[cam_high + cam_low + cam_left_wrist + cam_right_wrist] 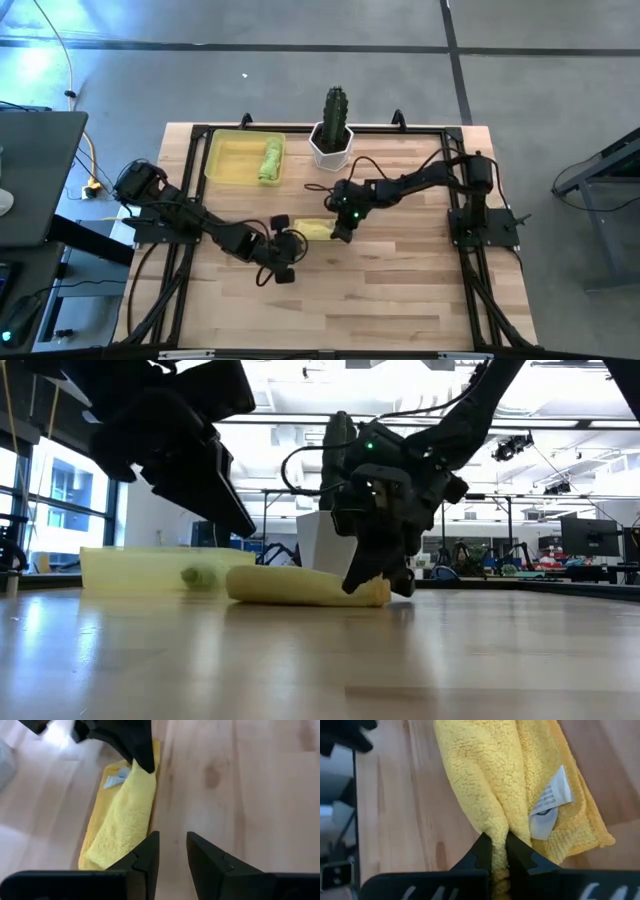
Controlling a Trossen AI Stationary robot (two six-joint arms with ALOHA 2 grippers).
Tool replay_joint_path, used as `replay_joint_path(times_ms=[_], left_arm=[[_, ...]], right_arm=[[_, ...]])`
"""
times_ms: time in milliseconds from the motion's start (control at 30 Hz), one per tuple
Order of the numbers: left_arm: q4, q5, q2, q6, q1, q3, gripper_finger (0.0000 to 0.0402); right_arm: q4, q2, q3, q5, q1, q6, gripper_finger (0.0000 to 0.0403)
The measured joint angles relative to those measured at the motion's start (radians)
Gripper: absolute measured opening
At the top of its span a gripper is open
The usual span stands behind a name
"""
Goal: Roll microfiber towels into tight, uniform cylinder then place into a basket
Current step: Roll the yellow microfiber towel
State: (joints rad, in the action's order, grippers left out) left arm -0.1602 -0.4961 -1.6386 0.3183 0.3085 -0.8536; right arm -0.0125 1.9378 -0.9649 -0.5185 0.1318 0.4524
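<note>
Wooden table [400,290] with a black frame, both arms converged near its centre. Pale yellow towel [316,229] lying on the table at mid-surface, partly rolled into a long loose bundle; same towel [300,586] seen from table height as a low elongated roll resting flat on the wood. Right gripper [341,233] at the towel's right-hand end, fingers clenched on a pinched fold of the pile; right wrist view shows the two dark fingertips [482,851] pressed together with yellow fabric [485,785] squeezed between them, and a white care label [551,800] lying on the folded layer just beside the grip. Left gripper [285,250] near the towel's other end, just beside it and not touching; left wrist view shows its fingers [147,852] apart with a narrow gap and nothing held, the yellow towel [122,817] ahead of them and the other arm's dark finger tip pressing into the far end of the cloth. Basket [222,158] at the table's far left corner area, translucent yellow, holding the lime green towel [271,160] rolled into a short cylinder along its right side; also visible in the low view as a pale tray [130,568] with the green roll [198,574] inside. White pot with cactus [332,130] just right of the basket, at the far edge
</note>
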Motion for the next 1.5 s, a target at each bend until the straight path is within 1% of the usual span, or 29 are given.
replay_joint_path(times_ms=[100,267,433,533,633,733,800,867,933,1000,1067,1200,1333,1400,1500], left_arm=[[-0.005,-0.044,0.0,-0.017,-0.003,0.0,0.0092],[-0.005,-0.067,0.0,-0.081,-0.029,0.0,0.0117],[-0.004,-0.063,-0.013,-0.125,-0.069,-0.001,0.015],[-0.009,-0.034,-0.045,-0.154,-0.098,0.001,0.0164],[-0.018,0.005,-0.09,-0.157,-0.126,0.0,0.0169],[-0.022,-0.009,-0.126,-0.131,-0.152,0.0,0.0166],[-0.025,0.0,-0.136,-0.099,-0.174,0.0,0.0159],[-0.028,0.056,-0.146,-0.052,-0.196,0.0,0.0146],[-0.029,0.136,-0.144,-0.01,-0.216,-0.002,0.0129],[-0.031,0.2,-0.142,0.012,-0.23,-0.004,0.0108],[-0.028,0.243,-0.141,0.018,-0.232,-0.004,0.0087],[-0.03,0.375,-0.138,0.034,-0.235,-0.005,0.0051],[-0.029,0.512,-0.138,0.07,-0.264,-0.005,0.0028],[-0.034,0.573,-0.138,0.082,-0.279,-0.005,0.0022],[-0.042,0.67,-0.139,0.112,-0.304,-0.004,0.0018]], right_arm=[[-0.004,0.016,-0.002,-0.011,0.015,0.039,0.0007],[-0.012,0.052,-0.005,-0.05,0.031,0.047,0.0007],[-0.021,0.054,-0.005,-0.055,0.032,0.054,0.0009],[-0.032,0.054,-0.005,-0.057,0.032,0.067,0.0009],[-0.036,0.054,-0.004,-0.058,0.032,0.066,0.0009],[-0.04,0.055,-0.004,-0.058,0.032,0.066,0.0009],[-0.042,0.055,-0.003,-0.059,0.032,0.063,0.0009],[-0.044,0.055,-0.003,-0.059,0.032,0.058,0.0009],[-0.044,0.055,-0.003,-0.061,0.032,0.035,0.001],[-0.046,0.056,-0.003,-0.063,0.032,0.0,0.0013],[-0.046,0.052,-0.002,-0.066,0.032,-0.044,0.0022],[-0.038,0.019,0.001,-0.069,0.032,-0.191,0.0063],[-0.006,-0.053,0.004,-0.054,0.032,-0.355,0.0104],[0.018,-0.093,0.004,-0.053,0.03,-0.46,0.0117],[0.073,-0.142,0.002,-0.036,0.007,-0.639,0.0123]])
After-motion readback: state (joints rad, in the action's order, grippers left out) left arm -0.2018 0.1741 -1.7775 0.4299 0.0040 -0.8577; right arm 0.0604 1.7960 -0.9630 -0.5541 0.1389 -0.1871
